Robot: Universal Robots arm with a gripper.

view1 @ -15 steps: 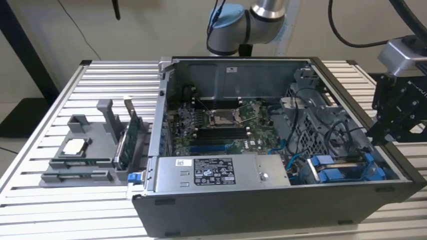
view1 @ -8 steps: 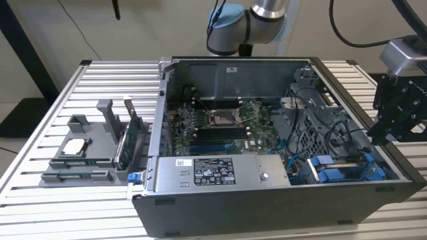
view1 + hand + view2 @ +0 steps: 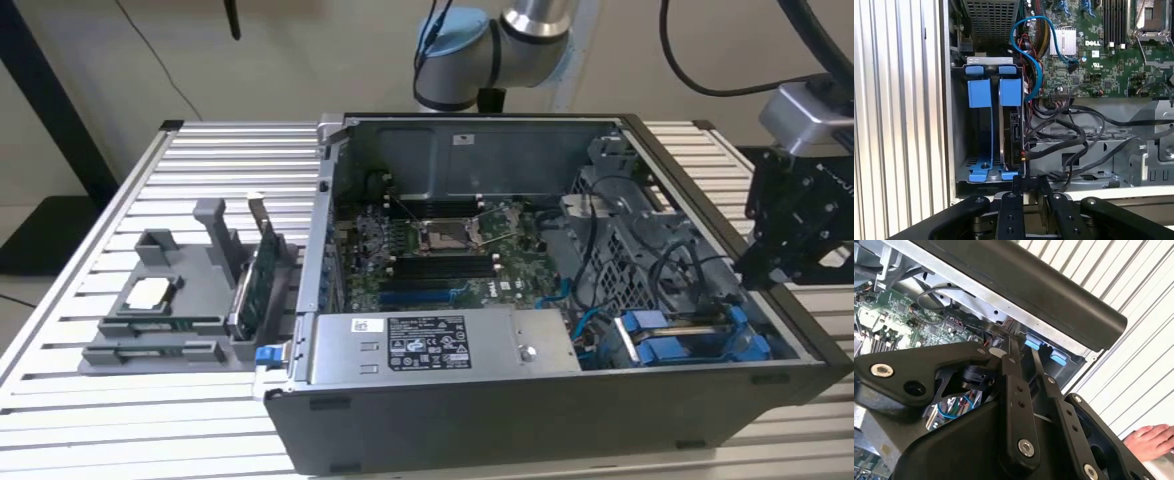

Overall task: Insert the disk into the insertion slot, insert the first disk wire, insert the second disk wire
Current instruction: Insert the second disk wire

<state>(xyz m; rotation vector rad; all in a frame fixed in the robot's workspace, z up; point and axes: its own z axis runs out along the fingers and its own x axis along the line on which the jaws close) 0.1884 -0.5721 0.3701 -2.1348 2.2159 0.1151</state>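
Note:
The disk (image 3: pixel 1015 135) stands on edge in the insertion slot (image 3: pixel 960 125) of the grey drive cage, its blue carrier tab (image 3: pixel 1010 91) beside a second blue tab (image 3: pixel 979 93). In the exterior view the blue carriers (image 3: pixel 694 345) sit at the case's near corner on the exterior view's right. Black wires (image 3: pixel 1064 127) and a blue cable (image 3: pixel 1026 30) run close to the disk's edge; whether they are plugged in cannot be told. My gripper (image 3: pixel 1030 181) (image 3: pixel 1021 355) hangs above the case wall by that cage, partly open, with nothing visible between its fingers. From outside, the gripper (image 3: pixel 774 270) is just off the case's edge.
The open computer case (image 3: pixel 441 430) lies on a slatted table (image 3: pixel 80 400), motherboard (image 3: pixel 441 250) and power supply (image 3: pixel 427 345) exposed. A grey fixture (image 3: pixel 174 310) with parts stands at the exterior view's left. A person's hand (image 3: pixel 1149 440) rests on the table beside the case.

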